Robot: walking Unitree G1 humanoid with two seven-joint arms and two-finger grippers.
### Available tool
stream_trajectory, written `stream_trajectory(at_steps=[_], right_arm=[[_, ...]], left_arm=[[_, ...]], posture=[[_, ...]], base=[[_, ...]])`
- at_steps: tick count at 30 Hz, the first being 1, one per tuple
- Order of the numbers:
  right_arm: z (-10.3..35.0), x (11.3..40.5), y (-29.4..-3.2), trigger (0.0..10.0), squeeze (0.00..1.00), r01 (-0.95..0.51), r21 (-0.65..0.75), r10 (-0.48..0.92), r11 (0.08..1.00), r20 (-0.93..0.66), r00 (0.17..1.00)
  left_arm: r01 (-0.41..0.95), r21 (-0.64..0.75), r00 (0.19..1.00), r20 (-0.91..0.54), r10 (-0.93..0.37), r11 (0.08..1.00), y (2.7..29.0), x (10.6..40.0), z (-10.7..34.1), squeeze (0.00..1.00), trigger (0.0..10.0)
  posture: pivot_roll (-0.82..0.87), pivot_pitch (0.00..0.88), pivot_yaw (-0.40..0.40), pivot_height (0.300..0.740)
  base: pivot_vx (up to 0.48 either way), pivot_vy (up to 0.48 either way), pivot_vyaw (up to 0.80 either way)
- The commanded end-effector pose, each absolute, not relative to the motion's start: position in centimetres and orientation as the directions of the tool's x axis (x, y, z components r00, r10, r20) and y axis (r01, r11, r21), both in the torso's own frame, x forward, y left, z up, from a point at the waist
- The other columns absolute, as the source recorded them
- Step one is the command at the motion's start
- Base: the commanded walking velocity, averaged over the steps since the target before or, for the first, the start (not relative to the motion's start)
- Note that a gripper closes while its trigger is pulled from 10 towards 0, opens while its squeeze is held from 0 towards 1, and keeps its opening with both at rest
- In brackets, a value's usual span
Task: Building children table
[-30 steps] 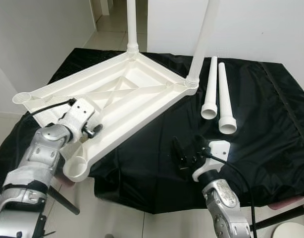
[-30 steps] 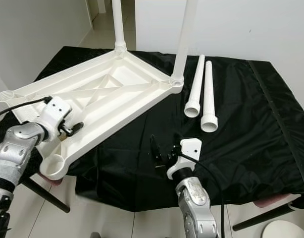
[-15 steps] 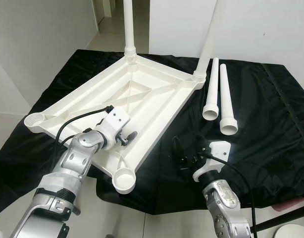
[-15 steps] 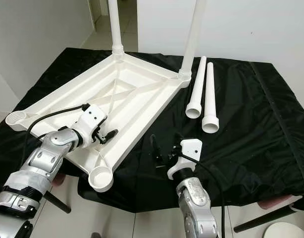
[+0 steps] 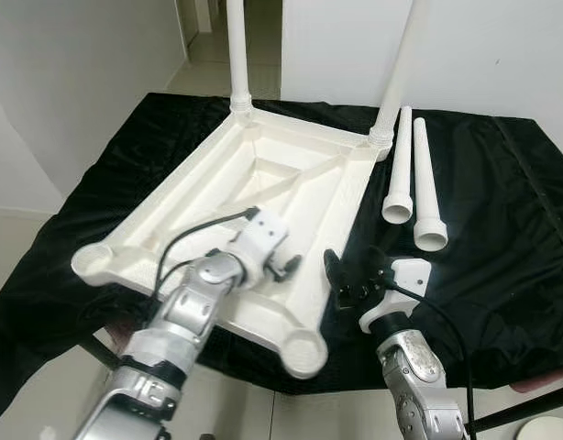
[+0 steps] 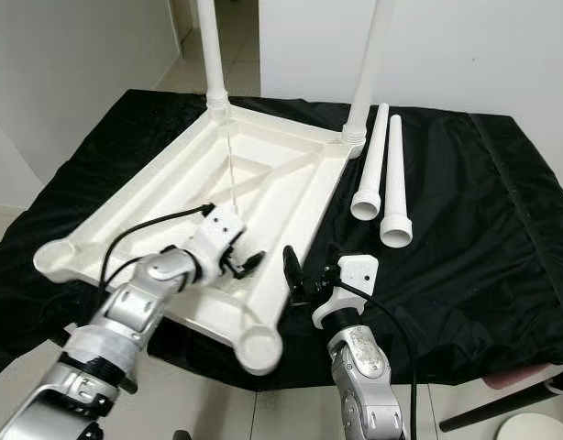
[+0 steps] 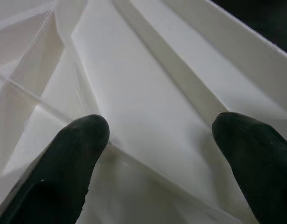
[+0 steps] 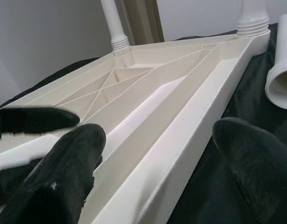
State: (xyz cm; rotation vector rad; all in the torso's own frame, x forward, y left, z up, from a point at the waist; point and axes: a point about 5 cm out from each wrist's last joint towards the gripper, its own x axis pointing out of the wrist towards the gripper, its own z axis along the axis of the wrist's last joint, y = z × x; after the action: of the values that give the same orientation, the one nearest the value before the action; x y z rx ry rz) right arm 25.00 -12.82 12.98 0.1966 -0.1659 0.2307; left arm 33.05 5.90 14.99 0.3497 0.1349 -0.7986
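Left claw point(image 6: 247, 263), open and holding nothing, is pressing the upturned tabletop point(image 6: 263, 174); right claw point(image 6: 304, 280), open and empty just beside its edge, should steady it before fitting loose legs point(image 6: 382, 179).

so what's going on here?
The robot is assembling a white plastic kids' table. The tabletop lies upside down on a black-covered surface, with two legs screwed into its far corners. Two loose legs lie to the right. The left gripper is open over the tabletop's underside. The right gripper is open beside its right edge.
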Motion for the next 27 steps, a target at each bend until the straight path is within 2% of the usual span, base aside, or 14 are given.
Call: stream_trajectory(at_steps=[1,2,4,8,10,11,12,13,14,17,18,21,25,27], right_arm=[[12.7,24.9,-12.7,10.0,0.00,-0.234,0.181,0.202,0.955,0.180,0.963],[12.7,24.9,-12.7,10.0,0.00,-0.234,0.181,0.202,0.955,0.180,0.963],[12.6,24.8,-12.8,10.0,0.00,-0.230,0.181,0.198,0.956,0.178,0.964],[12.5,24.7,-12.8,10.0,0.00,-0.230,0.180,0.198,0.956,0.176,0.964],[12.5,24.8,-12.8,10.0,0.00,-0.231,0.180,0.200,0.956,0.174,0.964],[12.5,24.8,-12.8,10.0,0.00,-0.231,0.180,0.200,0.956,0.174,0.964],[12.5,24.8,-12.8,10.0,0.00,-0.232,0.179,0.201,0.956,0.173,0.964],[12.5,24.8,-12.8,10.0,0.00,-0.232,0.179,0.201,0.956,0.173,0.964],[12.5,24.8,-12.8,10.0,0.00,-0.232,0.178,0.202,0.956,0.172,0.964],[12.5,24.8,-12.9,10.0,0.00,-0.233,0.177,0.203,0.956,0.172,0.964],[12.5,24.8,-13.0,10.0,0.00,-0.238,0.170,0.209,0.956,0.170,0.963],[12.5,24.8,-13.0,10.0,0.00,-0.241,0.167,0.212,0.956,0.169,0.962],[12.5,24.9,-13.2,10.0,0.00,-0.244,0.155,0.217,0.957,0.171,0.961],[12.5,24.9,-13.2,10.0,0.00,-0.244,0.155,0.217,0.957,0.171,0.961]], left_arm=[[0.665,0.265,0.746,-0.183,-0.641,0.698,7.1,33.9,16.4,0.00,10.0],[0.665,0.265,0.746,-0.183,-0.641,0.698,7.1,33.9,16.4,0.00,10.0],[0.619,0.271,0.781,-0.116,-0.613,0.737,9.6,34.9,18.0,0.00,10.0],[0.655,0.272,0.748,-0.098,-0.657,0.705,11.1,34.6,18.7,0.00,10.0],[0.767,0.260,0.629,-0.126,-0.767,0.586,12.3,33.3,18.7,0.00,10.0],[0.767,0.260,0.629,-0.126,-0.767,0.586,12.3,33.3,18.7,0.00,10.0],[0.817,0.246,0.563,-0.144,-0.814,0.522,12.7,32.5,18.6,0.00,10.0],[0.817,0.246,0.563,-0.144,-0.814,0.522,12.7,32.5,18.6,0.00,10.0],[0.848,0.235,0.515,-0.157,-0.843,0.474,12.9,31.9,18.5,0.00,10.0],[0.872,0.223,0.476,-0.173,-0.862,0.437,13.1,31.5,18.3,0.00,10.0],[0.918,0.216,0.379,-0.242,-0.893,0.332,13.2,30.3,17.7,0.00,10.0],[0.930,0.214,0.351,-0.267,-0.898,0.299,13.3,30.0,17.4,0.00,10.0],[0.973,0.173,0.207,-0.362,-0.909,0.153,12.8,28.2,16.0,0.00,10.0],[0.973,0.173,0.207,-0.362,-0.909,0.153,12.8,28.2,16.0,0.00,10.0]], posture=[[-0.02,0.064,0.057,0.740],[-0.02,0.064,0.057,0.740],[-0.02,0.067,0.056,0.740],[-0.01,0.071,0.056,0.740],[-0.01,0.071,0.056,0.740],[-0.01,0.071,0.056,0.740],[-0.01,0.071,0.056,0.740],[-0.01,0.071,0.056,0.740],[-0.01,0.075,0.051,0.740],[-0.01,0.075,0.051,0.740],[0.00,0.073,0.045,0.740],[0.00,0.073,0.045,0.740],[-0.01,0.068,0.046,0.740],[-0.01,0.068,0.046,0.740]], base=[[0.000,0.000,0.00],[0.000,0.000,0.00],[0.000,0.000,0.00],[0.000,0.000,0.00],[0.000,0.000,0.00],[0.000,0.000,0.00],[0.000,0.000,0.00],[0.000,0.000,0.00],[0.000,0.000,0.00],[0.000,0.000,0.00],[0.000,0.000,0.00],[0.000,0.000,0.00],[0.000,0.000,0.00],[0.000,0.000,0.00]])
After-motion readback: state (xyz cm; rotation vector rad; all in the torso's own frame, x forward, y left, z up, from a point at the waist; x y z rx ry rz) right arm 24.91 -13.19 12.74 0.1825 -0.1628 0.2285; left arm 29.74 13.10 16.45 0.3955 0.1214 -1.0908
